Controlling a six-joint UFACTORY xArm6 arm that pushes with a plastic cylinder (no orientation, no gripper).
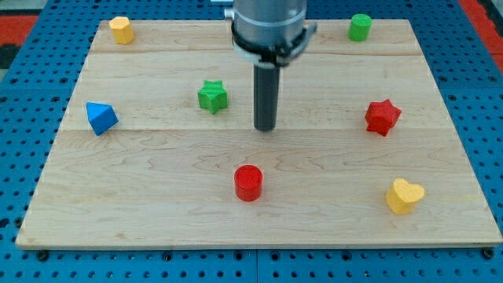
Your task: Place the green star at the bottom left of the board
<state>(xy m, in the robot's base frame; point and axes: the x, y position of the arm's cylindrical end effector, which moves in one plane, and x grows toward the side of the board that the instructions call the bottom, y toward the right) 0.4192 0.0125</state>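
You are looking at a wooden board [259, 228] on a blue pegboard table [23, 47]. Your rod [266, 94] hangs over its middle, with my tip [266, 128] resting near the centre; it is a plain rod, so there is nothing on it to spread or pinch, and it touches no block.

The green star [212, 96] sits in the upper middle-left part of the board, near my tip on the view's left and slightly higher, with a clear gap between them. I judge the task barely begun: the star is well away from the bottom-left corner, and the whole push is left.

To drive it down and left, you would likely need my tip on the star's upper right side.

The blue block [100, 118] lies near the left edge, beside that likely path.
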